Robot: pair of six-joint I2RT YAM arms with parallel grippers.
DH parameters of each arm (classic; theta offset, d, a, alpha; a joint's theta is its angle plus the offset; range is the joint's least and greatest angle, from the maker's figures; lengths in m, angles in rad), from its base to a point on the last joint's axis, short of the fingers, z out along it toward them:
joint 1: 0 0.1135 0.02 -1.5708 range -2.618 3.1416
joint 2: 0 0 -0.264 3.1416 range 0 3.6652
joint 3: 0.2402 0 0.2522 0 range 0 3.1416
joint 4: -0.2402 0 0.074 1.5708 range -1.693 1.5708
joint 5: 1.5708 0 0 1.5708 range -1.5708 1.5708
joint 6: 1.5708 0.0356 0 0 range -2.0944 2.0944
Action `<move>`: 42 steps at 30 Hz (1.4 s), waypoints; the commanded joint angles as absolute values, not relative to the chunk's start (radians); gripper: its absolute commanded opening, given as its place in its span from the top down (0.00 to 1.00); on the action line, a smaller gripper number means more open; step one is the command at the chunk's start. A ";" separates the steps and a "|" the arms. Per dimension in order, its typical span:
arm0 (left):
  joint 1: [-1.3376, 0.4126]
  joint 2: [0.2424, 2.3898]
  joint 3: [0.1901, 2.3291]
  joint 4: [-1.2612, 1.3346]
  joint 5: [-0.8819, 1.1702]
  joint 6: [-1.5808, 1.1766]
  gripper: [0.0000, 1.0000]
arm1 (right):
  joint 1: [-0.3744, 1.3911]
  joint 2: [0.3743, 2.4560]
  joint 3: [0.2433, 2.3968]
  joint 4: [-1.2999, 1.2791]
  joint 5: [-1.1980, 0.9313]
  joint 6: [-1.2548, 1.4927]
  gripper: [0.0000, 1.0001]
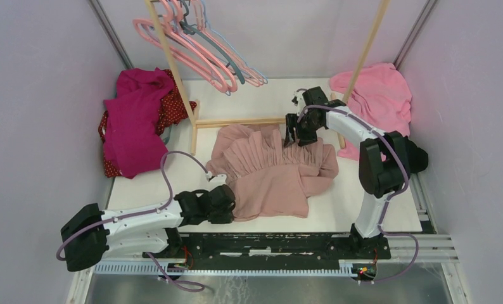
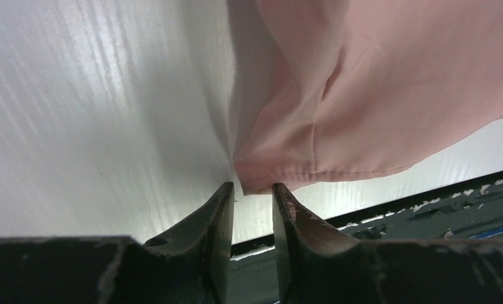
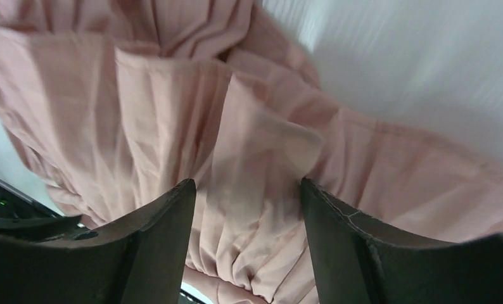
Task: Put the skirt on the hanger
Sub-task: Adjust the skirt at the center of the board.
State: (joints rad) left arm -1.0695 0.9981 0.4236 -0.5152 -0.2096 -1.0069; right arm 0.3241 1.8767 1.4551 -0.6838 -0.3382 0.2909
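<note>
Dusty pink skirt (image 1: pixel 271 171) lies crumpled in middle of table (image 1: pixel 337 202), just on near side of wooden rack (image 1: pixel 239 122) base bar, not on anything. Bunch of hangers (image 1: pixel 204 54), pink plus a grey-blue one, hangs off rack at far left. Down at skirt's near-left corner, left gripper (image 2: pixel 252 190) sits low with fingers slightly parted. Hem is right at tips but not pinched, so released. At skirt's far edge, right gripper (image 3: pixel 249 183) hovers over pleats, jaws wide, nothing clamped. Magenta clothes heap (image 1: pixel 132 123) far left, pink cloth (image 1: pixel 382 95) far right.

A robot lab cell — plain lilac walls (image 1: pixel 40 76), metal corner posts (image 1: pixel 109 31), white table (image 1: pixel 261 95).
</note>
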 commanded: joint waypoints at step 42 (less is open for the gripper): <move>-0.988 1.547 1.053 -0.248 -0.114 -0.709 0.41 | 0.990 0.741 0.812 -0.826 0.149 0.712 0.37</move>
